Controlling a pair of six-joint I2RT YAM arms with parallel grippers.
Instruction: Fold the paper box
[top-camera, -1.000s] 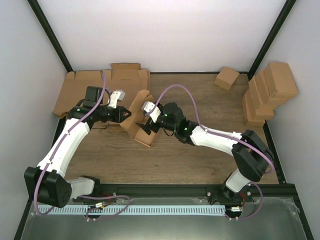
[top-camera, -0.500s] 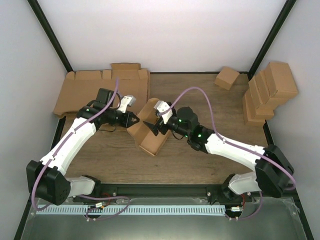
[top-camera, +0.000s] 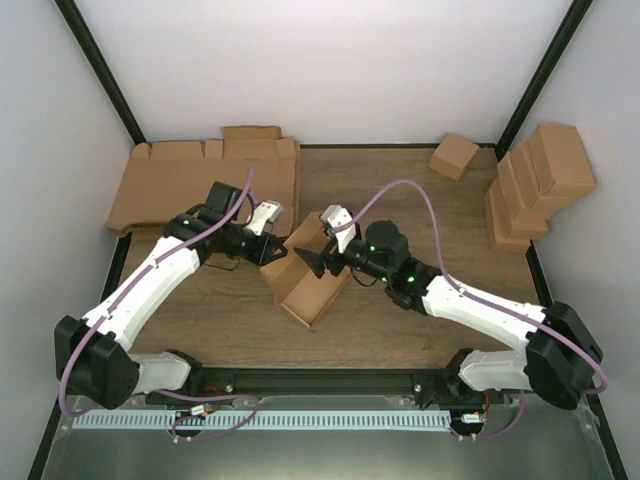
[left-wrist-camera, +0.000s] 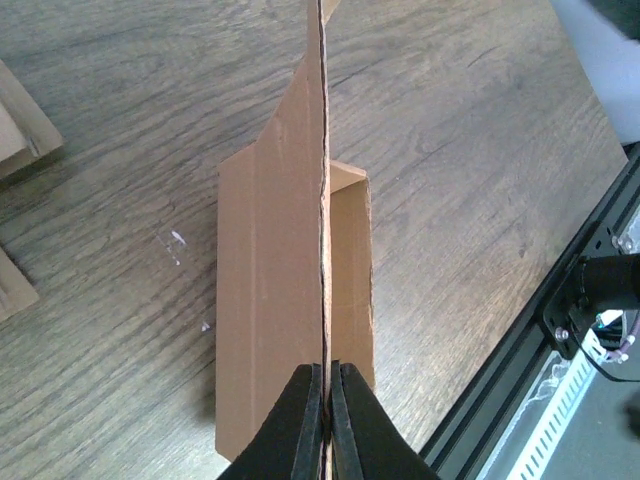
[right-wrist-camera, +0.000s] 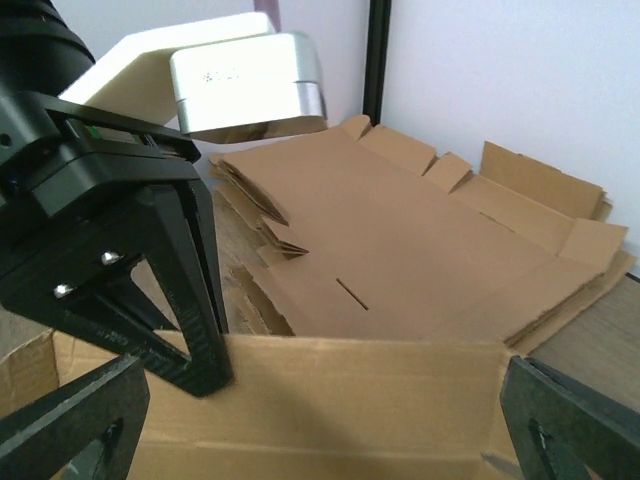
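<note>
Holding the paper box (top-camera: 308, 285) in the middle of the wooden worktop (top-camera: 400, 190), between both tools.
The left tool (top-camera: 272, 243) pinches its thin upright flap; the right tool (top-camera: 318, 262) is spread wide at the opposite wall. Brown cardboard, oblong, open-topped.

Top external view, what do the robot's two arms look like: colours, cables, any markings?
Both the left arm and right arm have glossy white link shells joined by bulky black joints. A purple cable loops loosely along each. Small green lights glow near the wrists, and a silvery-white camera block sits at each wrist. The jaws are matte black, tapering to points. No lettering is legible.
</note>
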